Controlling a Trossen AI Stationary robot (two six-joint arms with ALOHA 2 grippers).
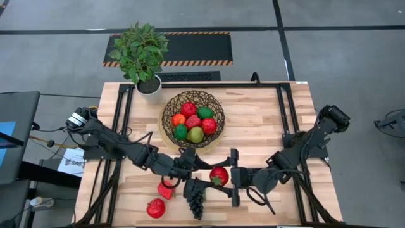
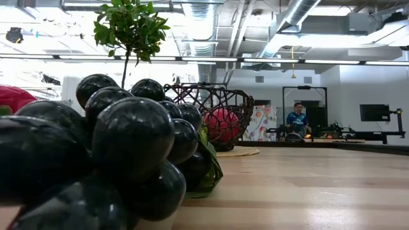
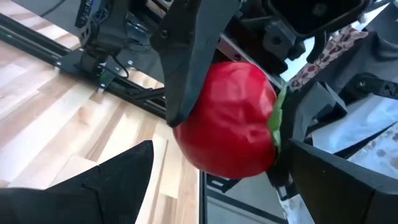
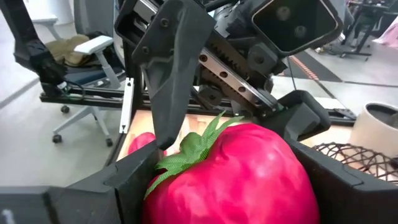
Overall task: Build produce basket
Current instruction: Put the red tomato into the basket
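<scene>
We found both arms meeting near the front of the table over one red fruit (image 1: 219,175). The right gripper (image 1: 234,178) pinched it; the left gripper (image 1: 204,170) stood spread around the same fruit, not yet closed. The basket (image 1: 193,118) sat well behind, partly filled. We judged the handover needed the left to close firmly before the right let go.
</scene>
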